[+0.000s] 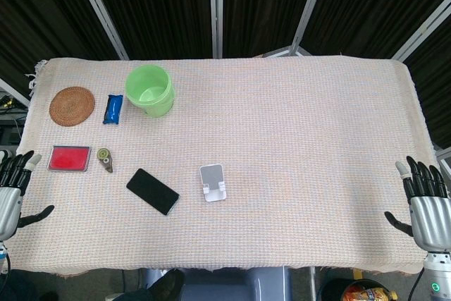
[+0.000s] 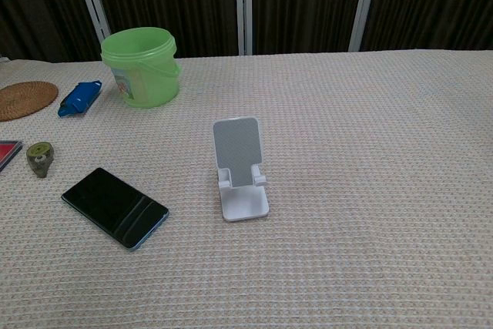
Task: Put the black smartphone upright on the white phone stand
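Two empty hands, the left hand (image 1: pixel 10 192) and right hand (image 1: pixel 426 206), are seen spread wide at the worktop edges while the black smartphone (image 1: pixel 152 191) lies flat just left of the white phone stand (image 1: pixel 213 182), which could be toppled by a careless placement.

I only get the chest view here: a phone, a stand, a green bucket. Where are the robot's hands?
Observer: In the head view, the left hand and the right hand sit at the near corners of the table, fingers apart, holding nothing.
Operator: Anything in the bucket?
Observer: The head view looks into the green bucket: nothing shows inside.
Operator: What's that red sliver at my left edge?
Observer: A flat red rectangular case, left of the black smartphone and white phone stand.
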Controlling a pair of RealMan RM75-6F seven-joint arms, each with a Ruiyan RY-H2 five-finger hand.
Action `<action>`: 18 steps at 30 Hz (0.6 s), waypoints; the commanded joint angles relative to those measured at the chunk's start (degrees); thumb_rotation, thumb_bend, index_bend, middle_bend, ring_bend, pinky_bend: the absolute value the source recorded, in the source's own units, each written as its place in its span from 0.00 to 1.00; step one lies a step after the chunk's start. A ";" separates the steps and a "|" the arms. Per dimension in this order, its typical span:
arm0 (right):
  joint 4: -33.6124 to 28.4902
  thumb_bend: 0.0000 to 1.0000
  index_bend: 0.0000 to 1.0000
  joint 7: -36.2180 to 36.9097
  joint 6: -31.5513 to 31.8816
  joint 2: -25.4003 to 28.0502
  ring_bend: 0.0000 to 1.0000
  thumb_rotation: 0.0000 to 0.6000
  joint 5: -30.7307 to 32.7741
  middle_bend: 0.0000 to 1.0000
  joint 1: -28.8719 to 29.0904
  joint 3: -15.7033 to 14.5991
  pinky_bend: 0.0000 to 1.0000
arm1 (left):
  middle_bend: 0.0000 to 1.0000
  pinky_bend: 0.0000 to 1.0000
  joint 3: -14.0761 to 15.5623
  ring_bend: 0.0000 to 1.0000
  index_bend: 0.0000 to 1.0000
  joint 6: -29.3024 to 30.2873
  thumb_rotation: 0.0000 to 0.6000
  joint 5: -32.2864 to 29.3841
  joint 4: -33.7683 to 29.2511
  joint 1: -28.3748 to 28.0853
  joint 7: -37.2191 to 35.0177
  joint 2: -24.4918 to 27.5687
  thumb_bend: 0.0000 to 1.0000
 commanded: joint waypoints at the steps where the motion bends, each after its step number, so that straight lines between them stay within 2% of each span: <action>1: -0.04 0.00 0.00 0.15 -0.22 0.06 0.00 1.00 0.23 0.00 -0.02 0.04 0.00 | 0.00 0.00 0.11 0.00 0.00 -0.30 1.00 -0.16 -0.23 -0.05 0.24 0.19 0.00; 7: -0.09 0.00 0.00 0.41 -0.42 -0.02 0.00 1.00 -0.17 0.00 0.09 -0.08 0.00 | 0.00 0.00 0.37 0.00 0.00 -0.99 1.00 0.21 -0.22 -0.39 -0.03 0.43 0.00; 12: -0.33 0.00 0.00 0.35 -0.17 0.10 0.00 1.00 -0.39 0.00 0.00 -0.04 0.00 | 0.00 0.00 0.35 0.00 0.00 -5.31 1.00 2.49 -0.40 -3.89 -1.61 0.72 0.00; 18: 0.09 0.00 0.00 -0.23 -1.54 -0.24 0.00 1.00 1.64 0.00 0.45 0.68 0.00 | 0.00 0.00 0.38 0.00 0.00 -20.72 1.00 7.76 2.74 -15.98 -1.84 -4.08 0.00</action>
